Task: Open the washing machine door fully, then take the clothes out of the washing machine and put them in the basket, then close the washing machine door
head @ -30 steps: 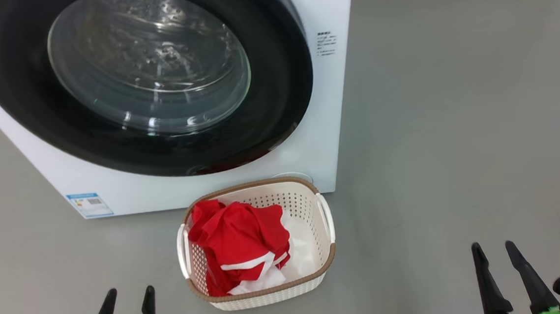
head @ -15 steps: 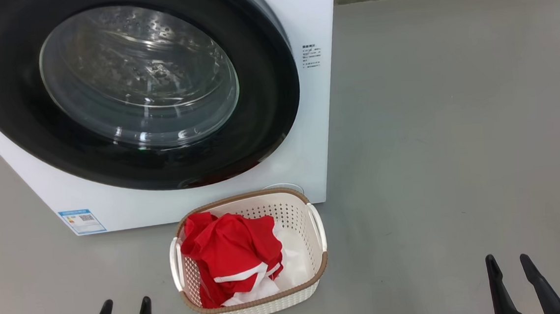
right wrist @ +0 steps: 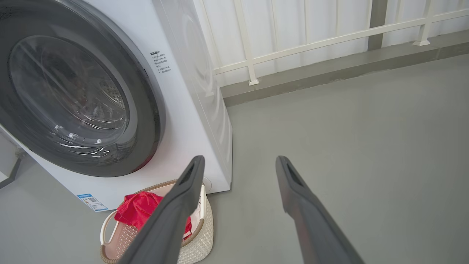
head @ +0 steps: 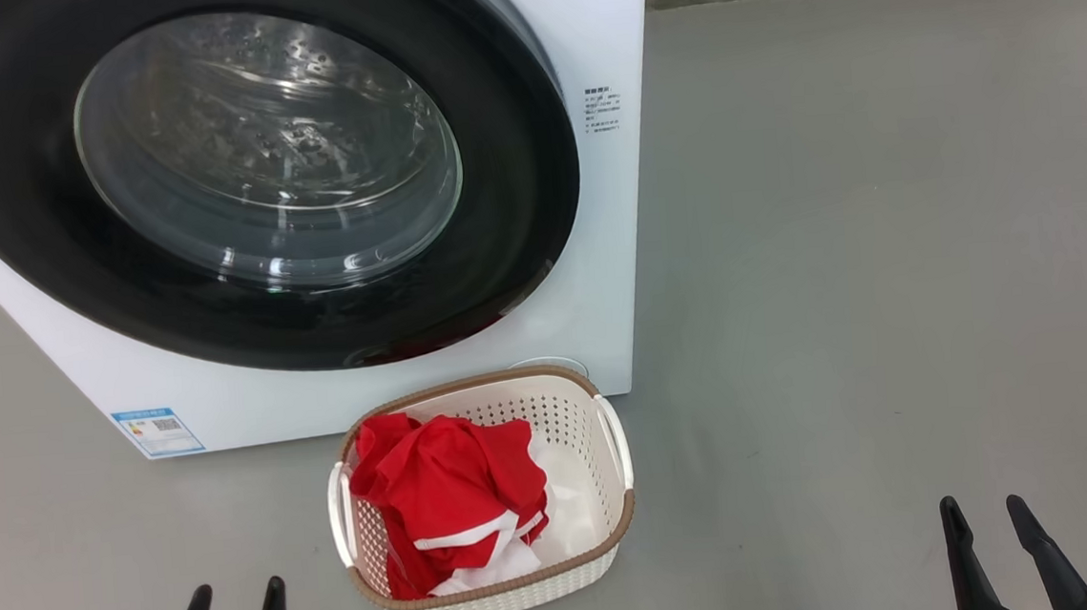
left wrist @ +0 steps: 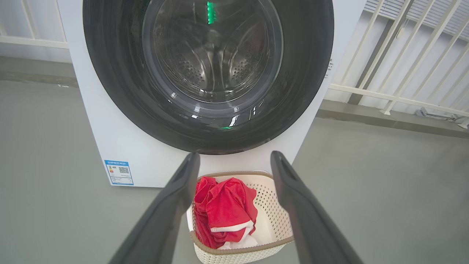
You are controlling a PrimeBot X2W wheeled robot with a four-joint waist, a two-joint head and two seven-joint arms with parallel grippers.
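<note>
The white washing machine [head: 597, 244] stands at the upper left, and its black-rimmed washing machine door [head: 517, 202] sits shut against the front. On the floor just before it is the cream basket [head: 611, 516] with the red and white clothes [head: 451, 488] piled inside. My left gripper [head: 232, 595] is open at the lower left, short of the basket, with nothing between its fingers. Far to the right of the basket, my right gripper [head: 981, 509] also stands open and empty. The left wrist view looks straight at the door [left wrist: 307, 73] and the basket [left wrist: 273, 205].
A small blue label [head: 157, 431] marks the machine's base. A white railing [right wrist: 311, 40] and a low grey kerb [right wrist: 329, 77] run behind the machine on the right. Grey floor [head: 886, 271] stretches out to the right of the machine.
The camera has tilted up a little, so the whole picture sits lower and slightly left. Both grippers have barely moved. Door, basket and clothes are as before.
</note>
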